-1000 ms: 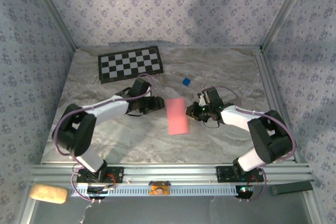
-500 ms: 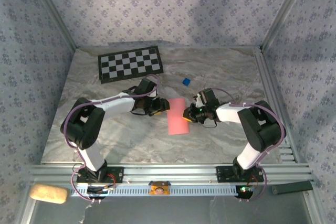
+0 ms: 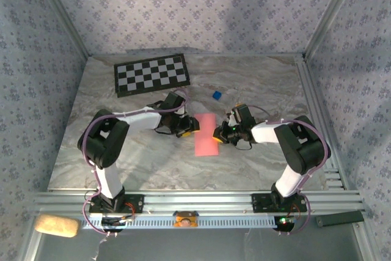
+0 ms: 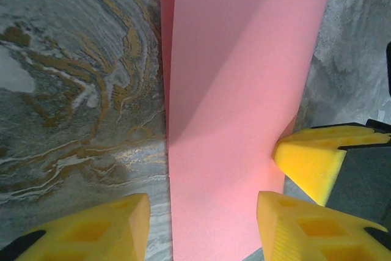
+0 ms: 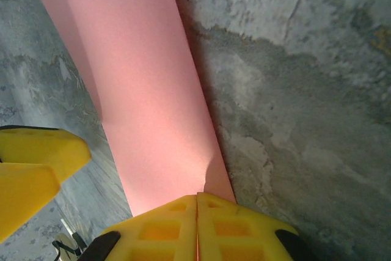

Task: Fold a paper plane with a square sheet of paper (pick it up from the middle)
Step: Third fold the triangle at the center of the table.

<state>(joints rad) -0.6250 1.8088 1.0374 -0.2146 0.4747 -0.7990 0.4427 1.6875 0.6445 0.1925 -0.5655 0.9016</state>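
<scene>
- The pink paper [image 3: 206, 134] lies flat on the worktop [image 3: 153, 163], near the middle, between the two hands.
- It is folded into a long, thin strip. In the left wrist view, a second layer peeks out along one long edge.
- The left hand [image 3: 190, 125] is down low at the left long side of the paper.
- Its yellow fingers [image 4: 91, 230] stand apart, about half wide, and the paper runs between them. This hand is not holding anything.
- The right hand [image 3: 217, 134] is down low at the right long side of the paper.
- Its yellow fingers [image 5: 244, 227] are pressed tight together with no gap. Their tips sit right at the edge of the paper. I cannot tell if they pinch the paper or just touch it.
- The two hands face each other, close together across the strip.
- A checkerboard [image 3: 151, 73] lies flat at the far left of the worktop, well apart from the paper.
- A small blue block [image 3: 216, 95] sits on the worktop past the far end of the paper, not touching it.
</scene>
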